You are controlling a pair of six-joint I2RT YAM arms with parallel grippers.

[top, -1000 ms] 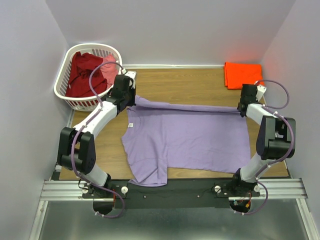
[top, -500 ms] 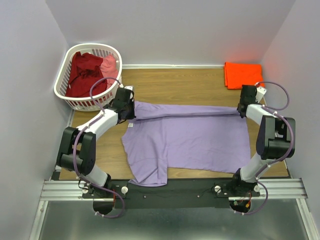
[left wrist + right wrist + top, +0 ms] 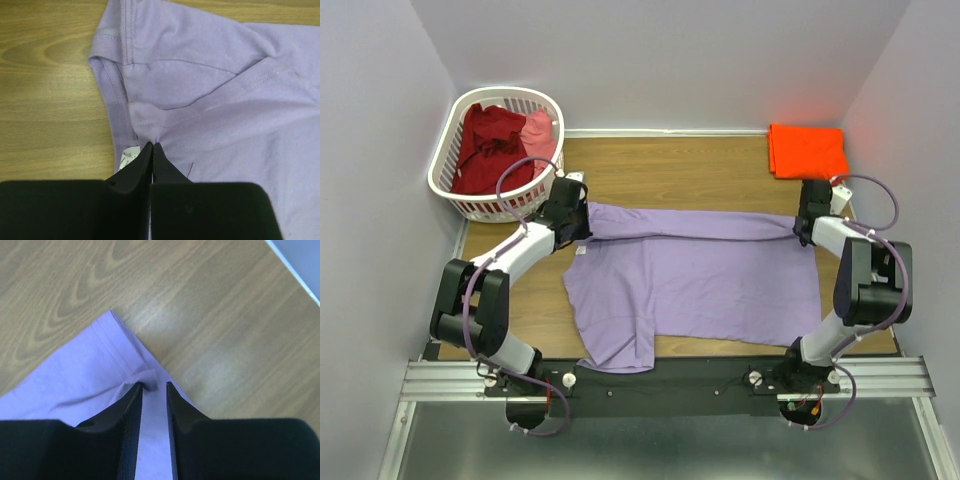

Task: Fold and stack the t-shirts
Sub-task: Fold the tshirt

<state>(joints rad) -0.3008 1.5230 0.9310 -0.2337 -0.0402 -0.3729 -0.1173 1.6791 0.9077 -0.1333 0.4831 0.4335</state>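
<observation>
The large lavender t-shirt (image 3: 700, 280) lies spread on the wooden table, its far edge folded over toward the near side as a long band. My left gripper (image 3: 574, 222) is shut, pinching the cloth near the collar and white label (image 3: 152, 145). My right gripper (image 3: 805, 228) is low at the shirt's far right corner; its jaws stand slightly apart (image 3: 154, 385) with a small cloth fold against the left finger. A folded bright orange t-shirt (image 3: 807, 150) lies at the back right. Dark red (image 3: 490, 145) and pink (image 3: 538, 128) t-shirts lie in the basket.
The white slotted laundry basket (image 3: 445, 165) stands at the back left corner, just beyond the left arm. Walls close in the table on the left, back and right. Bare wood (image 3: 680, 170) shows between the lavender shirt and the back wall.
Both grippers have come down and the left one has moved nearer, laying the shirt's lifted far edge flat as a fold. The right jaws now stand slightly apart.
</observation>
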